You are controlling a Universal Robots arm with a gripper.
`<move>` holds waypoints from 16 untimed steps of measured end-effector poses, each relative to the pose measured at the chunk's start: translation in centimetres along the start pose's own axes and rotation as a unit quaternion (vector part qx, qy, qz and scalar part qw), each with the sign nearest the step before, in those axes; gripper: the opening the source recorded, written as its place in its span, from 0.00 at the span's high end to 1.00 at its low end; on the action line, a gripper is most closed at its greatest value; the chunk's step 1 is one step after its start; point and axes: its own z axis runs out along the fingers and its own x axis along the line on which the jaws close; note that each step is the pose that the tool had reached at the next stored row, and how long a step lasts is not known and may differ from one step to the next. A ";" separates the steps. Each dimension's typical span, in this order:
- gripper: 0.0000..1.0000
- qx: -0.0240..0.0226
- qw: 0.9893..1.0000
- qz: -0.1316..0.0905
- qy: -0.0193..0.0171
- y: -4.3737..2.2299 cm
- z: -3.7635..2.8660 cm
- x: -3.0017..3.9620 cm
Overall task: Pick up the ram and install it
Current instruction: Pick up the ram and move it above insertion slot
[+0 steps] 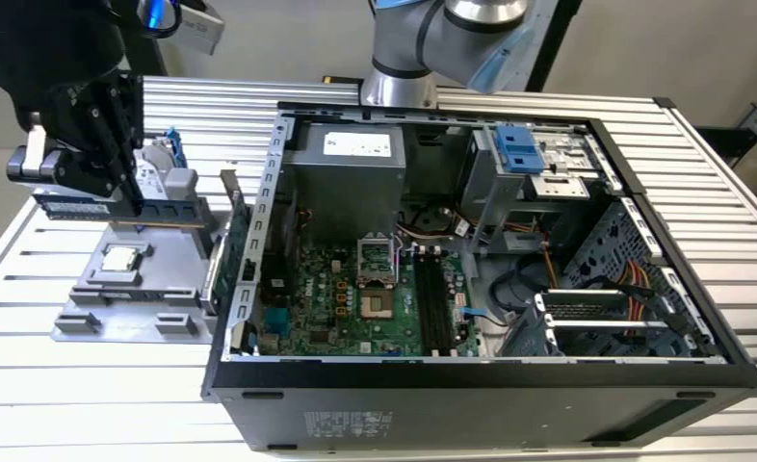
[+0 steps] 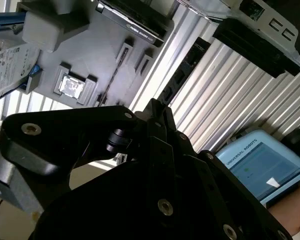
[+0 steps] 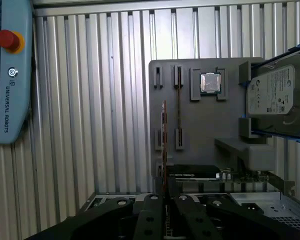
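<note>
The ram (image 1: 170,214) is a thin, flat, long stick with a bluish face. In the first wrist view I see it from its edge, so it looks like one thin line (image 3: 164,145) with a reddish edge.

My hand (image 1: 124,204) is black and made of hard bars joined by round pins. Its fingers are pressed together on the ram and pinch it near the middle of its length. In the exterior view the ram lies level in my grip. It hangs in the air over the gray tray (image 1: 109,310), and as far as I can see it does not touch it.

The tray is dull gray and blocky, with little raised walls. A small square silver chip (image 1: 121,258) sits in one of its pockets. A shiny metal drive (image 3: 277,92) with a white label rests in a blue frame at one end of the tray.

The surface (image 1: 96,385) is silver metal with long straight ribs. On it, to the exterior view's right of the tray, lies the open computer case (image 1: 482,395), black outside and gray inside. At its bottom is a green board (image 1: 340,298) with long black slots (image 1: 432,298). The ram is well apart from those slots.
</note>
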 end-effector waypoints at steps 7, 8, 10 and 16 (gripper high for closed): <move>1.00 -0.001 1.000 0.000 0.000 -1.50 -0.03 -0.09; 1.00 -0.001 1.000 0.000 0.000 -1.72 -0.04 -0.10; 1.00 -0.001 1.000 0.000 0.000 -2.11 -0.05 -0.12; 1.00 -0.001 1.000 0.000 0.000 -3.35 -0.07 -0.19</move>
